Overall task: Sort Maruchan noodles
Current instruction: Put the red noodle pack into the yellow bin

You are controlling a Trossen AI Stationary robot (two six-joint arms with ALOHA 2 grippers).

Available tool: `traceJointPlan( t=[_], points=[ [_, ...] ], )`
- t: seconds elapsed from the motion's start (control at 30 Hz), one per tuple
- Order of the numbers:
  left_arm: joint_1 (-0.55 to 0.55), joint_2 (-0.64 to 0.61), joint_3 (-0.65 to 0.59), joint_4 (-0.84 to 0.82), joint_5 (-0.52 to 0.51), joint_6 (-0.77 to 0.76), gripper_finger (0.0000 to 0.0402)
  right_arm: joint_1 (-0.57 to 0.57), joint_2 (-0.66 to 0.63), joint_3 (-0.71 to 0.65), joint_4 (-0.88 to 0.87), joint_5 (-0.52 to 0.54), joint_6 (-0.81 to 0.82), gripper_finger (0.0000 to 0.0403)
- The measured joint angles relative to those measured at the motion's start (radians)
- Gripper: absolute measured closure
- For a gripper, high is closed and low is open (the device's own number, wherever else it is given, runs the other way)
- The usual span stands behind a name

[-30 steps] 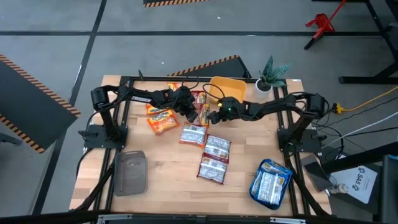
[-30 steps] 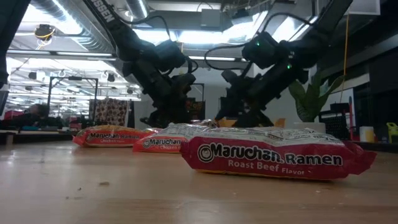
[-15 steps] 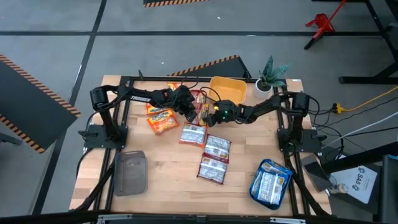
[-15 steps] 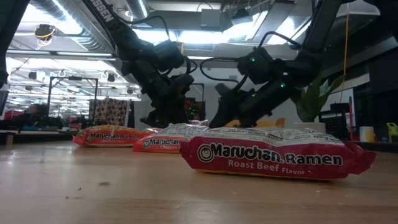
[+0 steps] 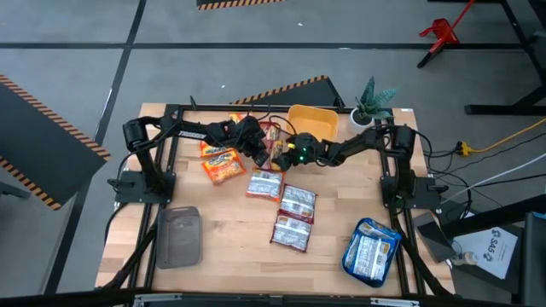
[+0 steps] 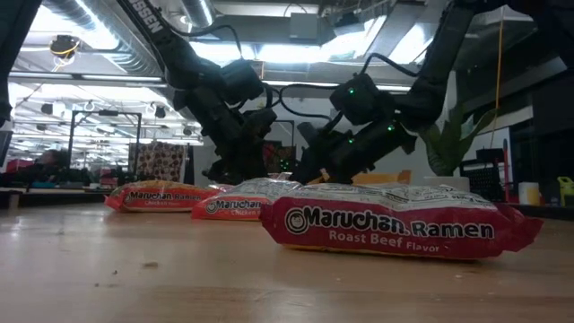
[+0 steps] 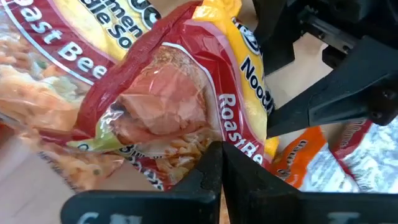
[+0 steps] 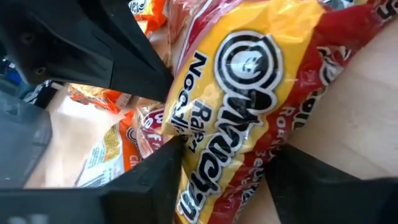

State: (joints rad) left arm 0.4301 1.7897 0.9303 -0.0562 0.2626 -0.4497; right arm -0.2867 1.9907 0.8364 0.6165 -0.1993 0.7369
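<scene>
A red and yellow Roast Beef noodle packet (image 7: 186,106) sits at the far middle of the table (image 5: 222,256), right between my two grippers. My left gripper (image 5: 258,153) is pinched shut on one edge of it, and in my left wrist view the fingers (image 7: 211,180) meet tight at the crinkly plastic. My right gripper (image 5: 284,159) has come in from the other side, and its two fingers (image 8: 155,180) stand apart with the same packet's end lying between them; I cannot tell if they are squeezing it yet. Just beside this packet, on my left side, lie orange packets (image 5: 222,164) flat on the wood. Nearer the front, three red-and-white packets (image 5: 294,205) lie in a loose line running toward the right front corner. In the low view the closest one reads Maruchan Ramen Roast Beef Flavor (image 6: 395,224). A blue-and-white packet lies at the right front corner. A grey tray (image 5: 180,238) sits at the left front. Behind my right gripper is a yellow bowl (image 5: 312,122), and a small potted plant (image 5: 372,102) stands beside it.
</scene>
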Motion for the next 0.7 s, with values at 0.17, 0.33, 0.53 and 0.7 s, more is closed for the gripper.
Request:
traceJointPlan(
  t=[0.17,0.33,0.53,0.7],
  points=[
    [-0.005,-0.06,0.0,-0.012,0.032,-0.065,0.0401,0.005,-0.042,0.0,-0.038,-0.071,0.055,0.0315],
    [0.004,-0.182,0.004,-0.019,-0.016,-0.095,0.0402,0.008,-0.079,0.003,-0.024,-0.135,0.099,0.0391],
    [0.014,-0.309,0.004,-0.01,-0.035,-0.088,0.0402,0.006,-0.122,0.015,-0.041,-0.134,0.165,0.0394],
    [0.056,-0.446,0.004,-0.03,-0.016,-0.067,0.0402,-0.001,-0.203,0.016,-0.064,-0.055,0.23,0.0397]
  ],
)
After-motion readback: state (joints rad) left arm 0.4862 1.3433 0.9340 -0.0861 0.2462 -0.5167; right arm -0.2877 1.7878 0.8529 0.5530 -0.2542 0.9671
